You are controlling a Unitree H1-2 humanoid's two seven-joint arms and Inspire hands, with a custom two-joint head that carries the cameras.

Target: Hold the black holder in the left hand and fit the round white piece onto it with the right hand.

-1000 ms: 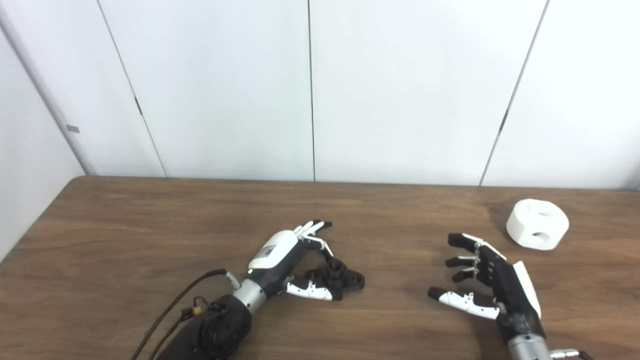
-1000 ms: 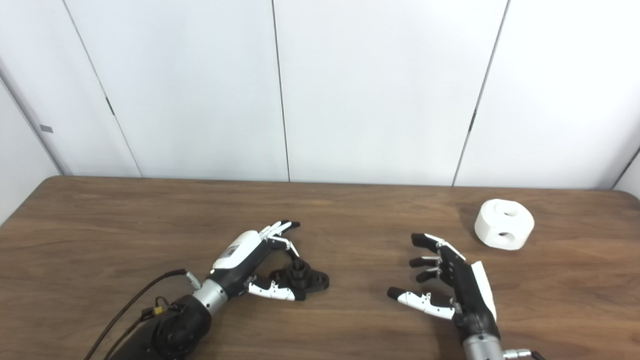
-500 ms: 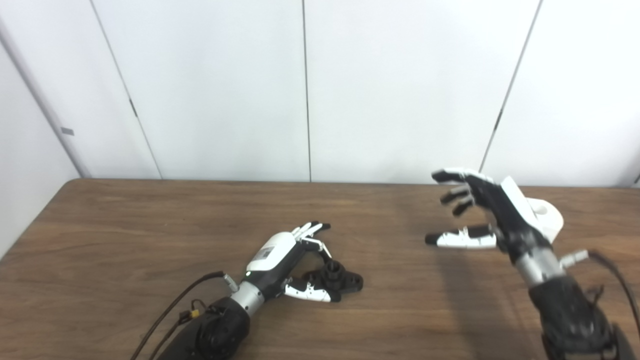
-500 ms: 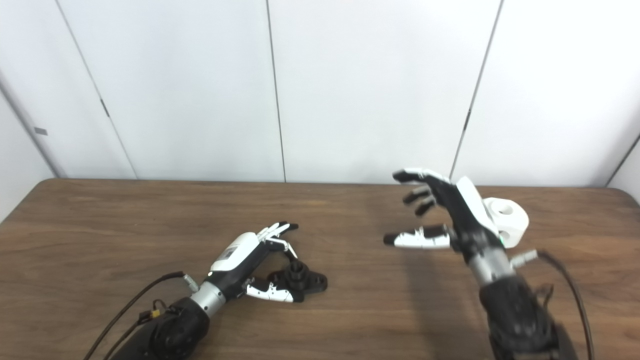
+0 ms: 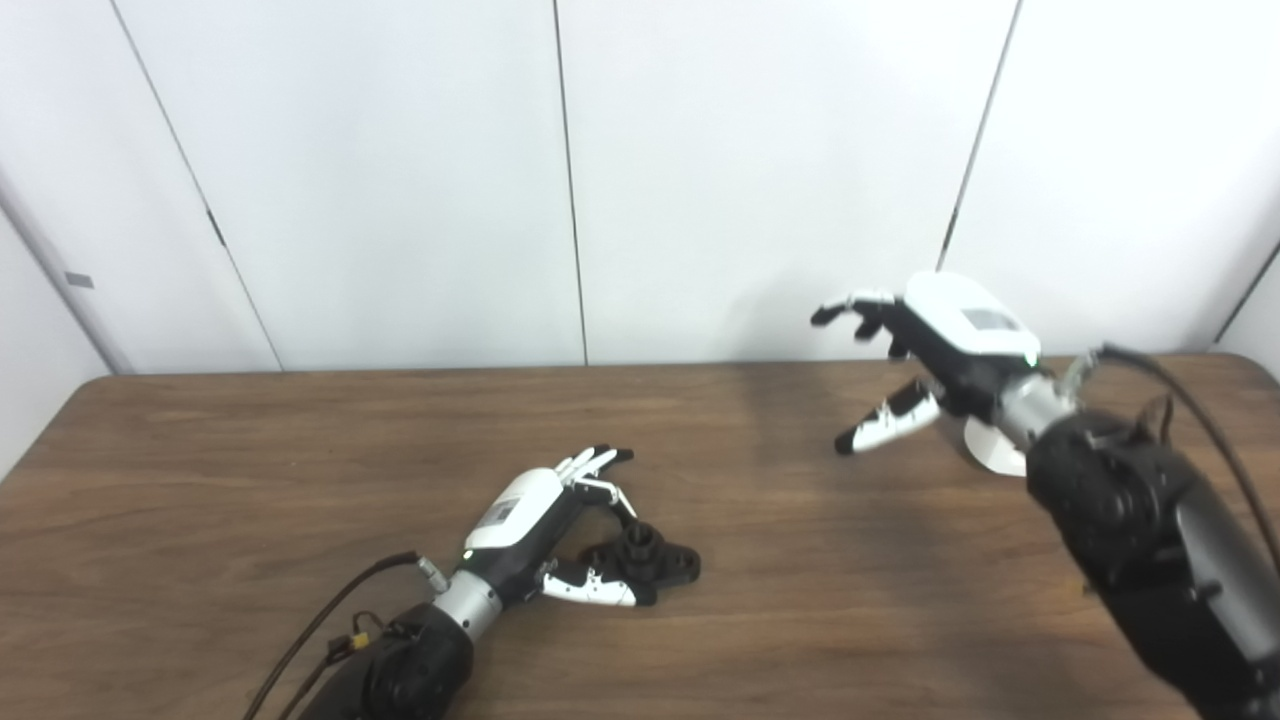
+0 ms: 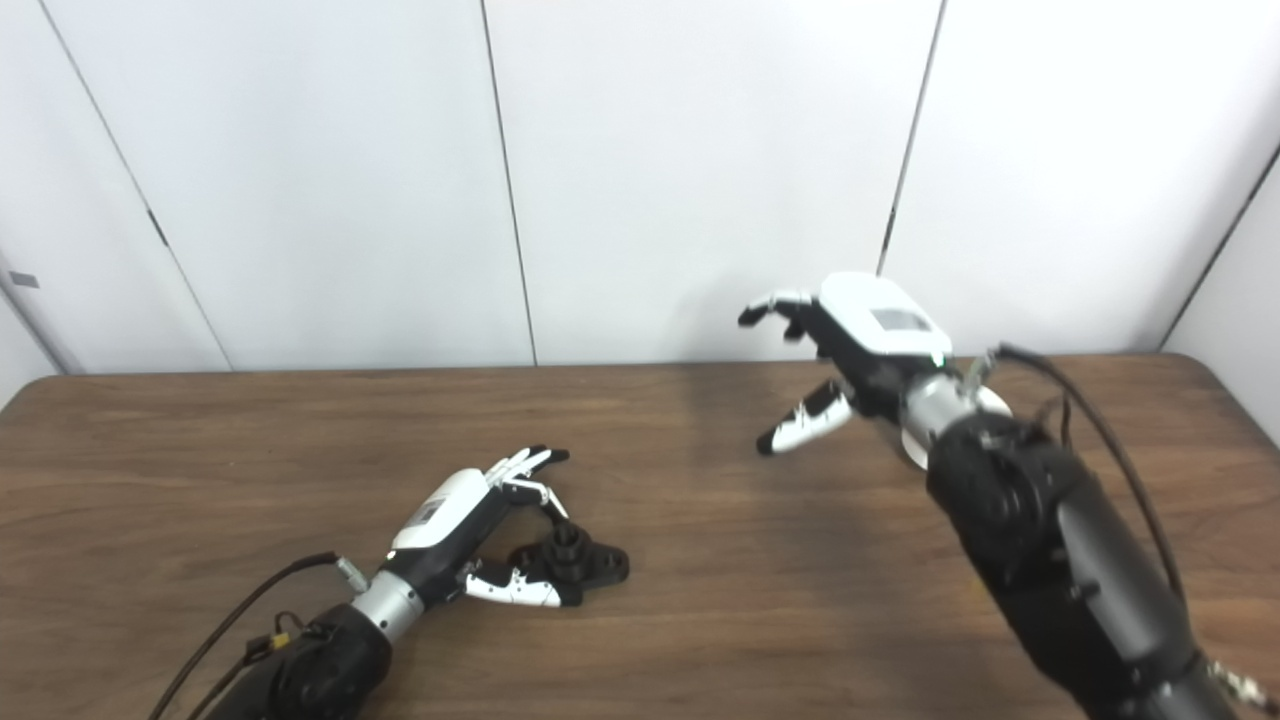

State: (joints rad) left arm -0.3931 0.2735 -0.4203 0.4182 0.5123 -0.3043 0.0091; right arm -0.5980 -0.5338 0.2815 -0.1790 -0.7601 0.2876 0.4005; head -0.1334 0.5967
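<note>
The black holder [image 5: 655, 562] lies flat on the wooden table [image 5: 250, 470], near the front centre. My left hand [image 5: 535, 515] grips it between thumb and index finger, with the other fingers [image 5: 598, 462] stretched above and behind the holder and the thumb [image 5: 595, 592] along its near side. My right hand [image 5: 935, 345] hovers above the table at the back right, open, back upward, fingers spread and pointing left. The round white piece [image 5: 988, 447] sits on the table just behind that wrist. Only a sliver of it shows, and the hand does not hold it.
White wall panels [image 5: 750, 180] rise directly behind the table's back edge. The table's right edge [image 6: 1235, 405] lies close to the white piece. A cable [image 5: 330, 615] trails from my left forearm, and another loops off my right forearm [image 5: 1180, 400].
My right hand has risen from the table and swung back, turning palm down in front of the white piece. The left hand and holder stay put. The camera has panned right.
</note>
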